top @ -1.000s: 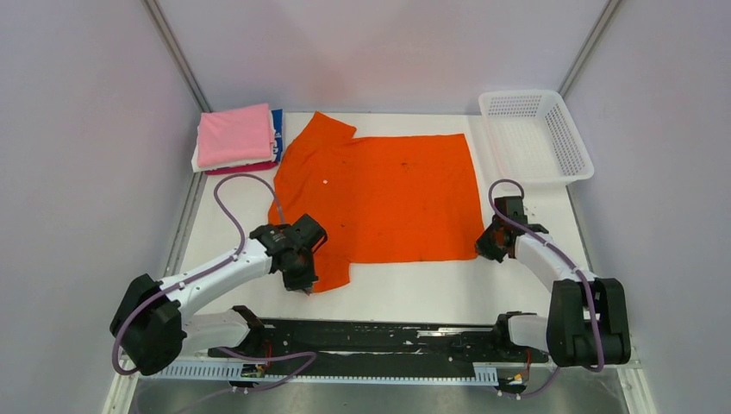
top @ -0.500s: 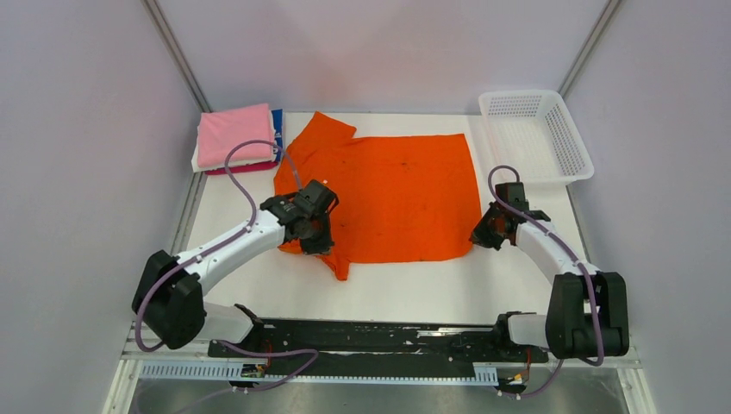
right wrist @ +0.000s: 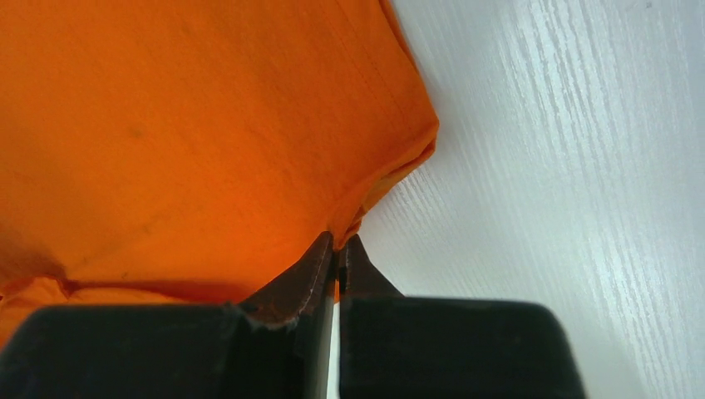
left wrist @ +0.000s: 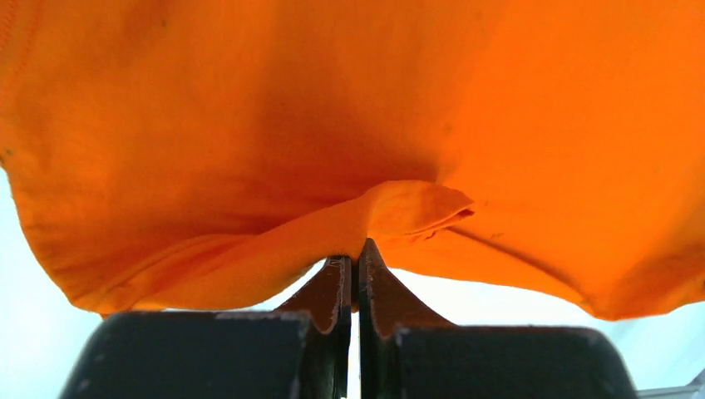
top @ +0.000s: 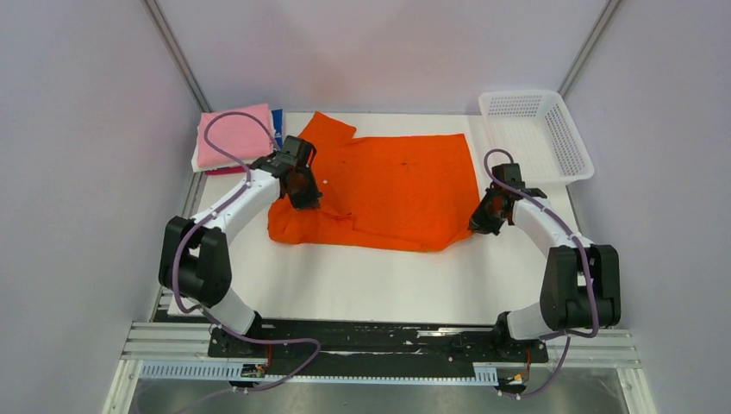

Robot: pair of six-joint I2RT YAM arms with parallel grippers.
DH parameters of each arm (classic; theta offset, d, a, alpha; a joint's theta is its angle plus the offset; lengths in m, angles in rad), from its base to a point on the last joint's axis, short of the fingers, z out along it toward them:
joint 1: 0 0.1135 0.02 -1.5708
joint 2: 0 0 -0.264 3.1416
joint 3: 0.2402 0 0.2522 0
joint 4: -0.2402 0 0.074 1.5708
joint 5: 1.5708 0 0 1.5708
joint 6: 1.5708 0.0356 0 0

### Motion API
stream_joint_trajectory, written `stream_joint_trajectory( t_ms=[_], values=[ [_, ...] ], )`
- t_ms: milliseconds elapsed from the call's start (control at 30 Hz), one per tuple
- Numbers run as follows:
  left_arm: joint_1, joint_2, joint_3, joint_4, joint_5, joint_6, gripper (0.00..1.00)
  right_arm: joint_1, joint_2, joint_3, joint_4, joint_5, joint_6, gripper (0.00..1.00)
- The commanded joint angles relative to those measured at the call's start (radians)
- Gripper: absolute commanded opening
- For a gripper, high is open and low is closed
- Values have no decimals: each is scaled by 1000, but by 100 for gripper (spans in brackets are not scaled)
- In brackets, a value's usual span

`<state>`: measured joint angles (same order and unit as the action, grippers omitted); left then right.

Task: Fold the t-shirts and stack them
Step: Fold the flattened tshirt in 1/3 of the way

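The orange t-shirt lies across the middle of the table, its near edge lifted and rolled back over itself. My left gripper is shut on a pinch of the shirt's left part, over the shirt. At the shirt's right edge, my right gripper is shut on the hem. A folded stack of t-shirts with a pink one on top sits at the back left; blue, white and red edges show under it.
A white mesh basket stands at the back right corner. Grey walls close in the table on three sides. Bare white tabletop stretches between the shirt and the arm bases.
My left gripper carried the shirt's near left part up and away toward the back, folding it over. The right gripper lifted the right hem slightly inward and back.
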<state>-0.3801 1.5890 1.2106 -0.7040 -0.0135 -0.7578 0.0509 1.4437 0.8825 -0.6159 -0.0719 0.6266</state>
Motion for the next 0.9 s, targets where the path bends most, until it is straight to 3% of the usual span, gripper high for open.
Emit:
stream_joint_trajectory(
  t_ms=[0,467,867],
  values=[
    [48,24,85,15,39,38,2,0,24,90,-42,33,-40,3],
    [154,57,205,41,50,92,4,-3,95,251,-70,72,-66,5],
    [191,326,412,59,45,156,11,-8,254,385,-14,147,-54,10]
  ],
)
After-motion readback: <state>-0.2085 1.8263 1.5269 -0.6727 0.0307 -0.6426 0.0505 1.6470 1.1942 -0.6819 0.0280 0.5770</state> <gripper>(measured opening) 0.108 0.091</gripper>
